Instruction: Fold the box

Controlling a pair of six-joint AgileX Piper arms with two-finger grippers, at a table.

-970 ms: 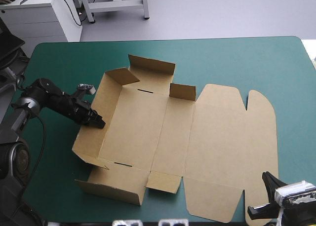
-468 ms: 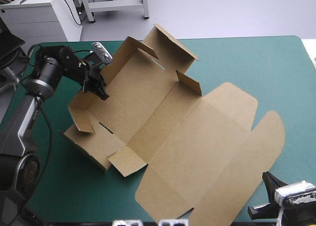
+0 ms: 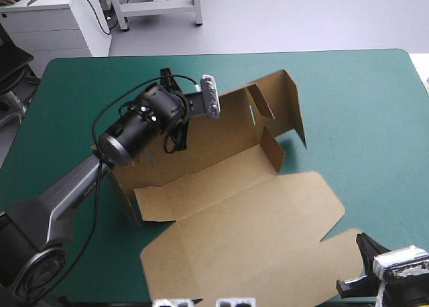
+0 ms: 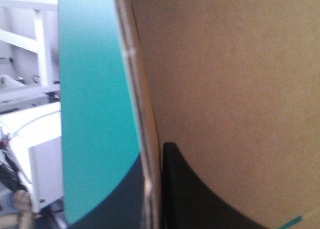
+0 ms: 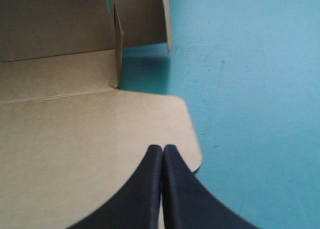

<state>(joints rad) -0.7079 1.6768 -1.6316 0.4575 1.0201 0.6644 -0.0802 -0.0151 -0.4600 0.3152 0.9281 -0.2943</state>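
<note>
Two changes: our left jaws, pinched on the box (image 3: 234, 186) wall, swung it round and tipped the tray up toward the table's (image 3: 362, 106) 11 o'clock; right jaws rest closed at 5 o'clock. Tucking walls looks next.

Bench (image 3: 348, 92): teal-green cover, far corners rounded.
On it: one brown box (image 3: 255, 213), lid flat toward the near edge, the rest tipped up.

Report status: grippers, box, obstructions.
Left gripper shut on the box, one wall raised. Right gripper shut, over the flat lid. Nothing in the way.
</note>
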